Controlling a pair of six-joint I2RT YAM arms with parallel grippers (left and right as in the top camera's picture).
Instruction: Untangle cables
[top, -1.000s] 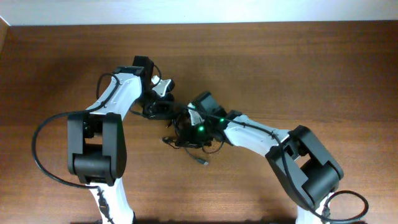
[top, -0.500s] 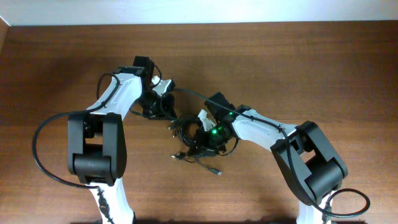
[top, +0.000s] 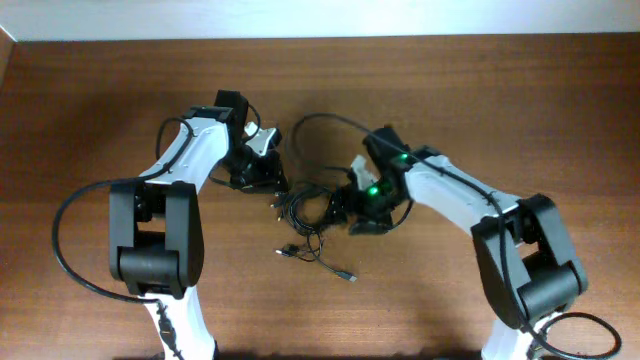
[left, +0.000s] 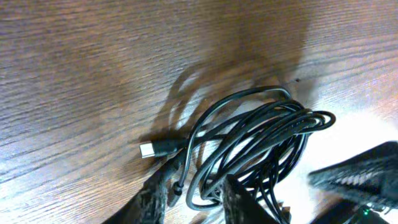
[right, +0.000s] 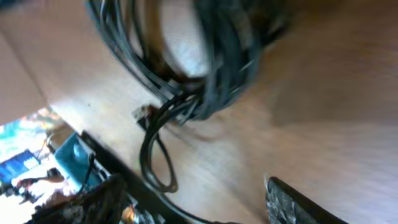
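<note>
The cables (top: 305, 210) lie as a bunch of thin black loops on the wooden table between my two grippers. The long cable arcing up along the right arm is the arm's own. My left gripper (top: 272, 185) is at the bunch's upper left. In the left wrist view its fingers (left: 153, 198) stand apart around a few cable loops (left: 261, 137) without pinching them, and a silver plug (left: 148, 150) lies just ahead. My right gripper (top: 350, 208) is at the bunch's right side. The blurred right wrist view shows it (right: 186, 190) wide open, with the coil (right: 205, 68) ahead and nothing gripped.
Loose plug ends (top: 347, 274) trail out below the bunch toward the table's front. The brown wooden table (top: 520, 110) stretches to a pale wall edge at the top. Both arm bases stand at the bottom left and right.
My right gripper has opened, let go of the cables and moved right and up. The bunch has loosened and spread to the right. My left gripper has opened a little and stayed put.
</note>
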